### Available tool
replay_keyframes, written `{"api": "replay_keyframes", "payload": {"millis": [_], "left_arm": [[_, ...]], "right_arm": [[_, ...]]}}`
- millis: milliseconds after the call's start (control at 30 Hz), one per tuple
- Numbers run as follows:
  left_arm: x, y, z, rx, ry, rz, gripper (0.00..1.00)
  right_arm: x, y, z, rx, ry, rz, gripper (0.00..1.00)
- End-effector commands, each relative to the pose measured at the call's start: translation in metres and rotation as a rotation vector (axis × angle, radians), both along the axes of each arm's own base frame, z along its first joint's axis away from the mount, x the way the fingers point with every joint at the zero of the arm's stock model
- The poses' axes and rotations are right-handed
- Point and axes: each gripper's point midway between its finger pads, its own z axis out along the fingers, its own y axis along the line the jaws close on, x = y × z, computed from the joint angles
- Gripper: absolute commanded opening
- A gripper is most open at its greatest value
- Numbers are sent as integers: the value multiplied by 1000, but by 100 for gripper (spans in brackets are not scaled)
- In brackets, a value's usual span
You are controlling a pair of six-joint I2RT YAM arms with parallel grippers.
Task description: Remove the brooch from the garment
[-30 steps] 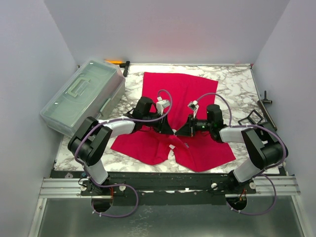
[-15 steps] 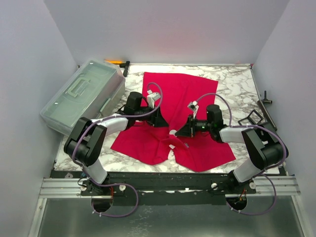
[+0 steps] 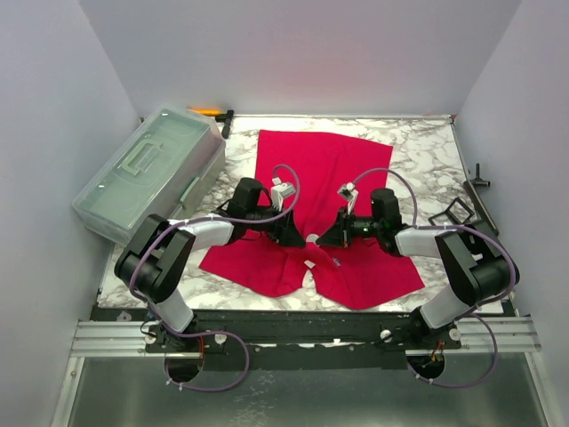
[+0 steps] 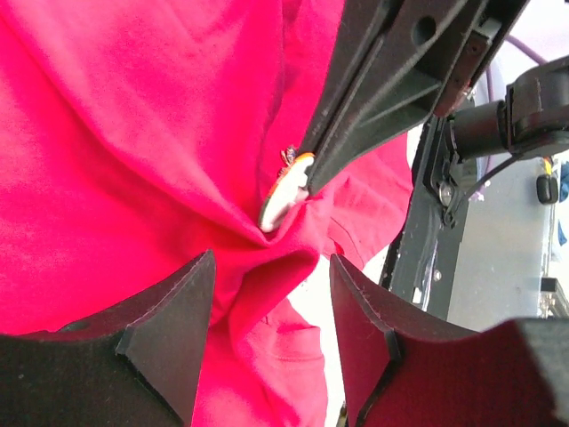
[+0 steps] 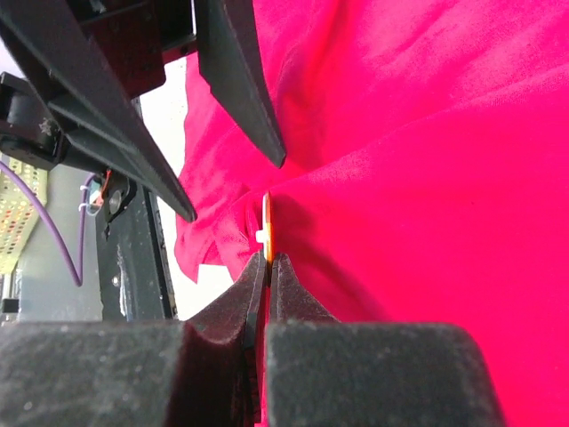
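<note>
From the worktop's (image 3: 418, 151) near edge, the red garment (image 3: 329, 160) lay spread toward the far edge, puckered at its middle between the two arms. The right gripper (image 5: 268, 258) had its jaws pinched narrow on the rim of the brooch (image 5: 268, 227), a thin orange-edged disc standing off the cloth. The left gripper (image 4: 271, 260) hovered just beside it, jaws wide, gripping nothing. A clear lidded case (image 3: 147, 173) sat at the far left corner.

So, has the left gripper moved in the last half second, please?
Yes, the left gripper shifted away from the plastic box, toward the near edge of the table.
</note>
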Motion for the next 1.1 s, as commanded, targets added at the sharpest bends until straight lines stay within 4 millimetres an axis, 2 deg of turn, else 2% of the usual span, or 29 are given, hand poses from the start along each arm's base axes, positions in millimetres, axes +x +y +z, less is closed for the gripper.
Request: {"api": "replay_keyframes", "payload": {"millis": [0,167,400,600,1067], "left_arm": [[-9,-6,0,25,-56,-51,56],[-22,-17,-11,63,-47,-100,53],[-24,-18,-8,58,-57,-111,20],[-26,-16,-6,51,-57,-122,0],[-36,-12,-1,37,-44,-168,0]], "right_arm": [[12,-1,2,-28,-50,-28,1],[14,-3,-2,-54,-59,-31,1],[17,-7,-11,-118,-112,-28,1],[22,-9,-16,-167,-156,-34,1],[42,-12,-9,-215,-206,-92,1]]}}
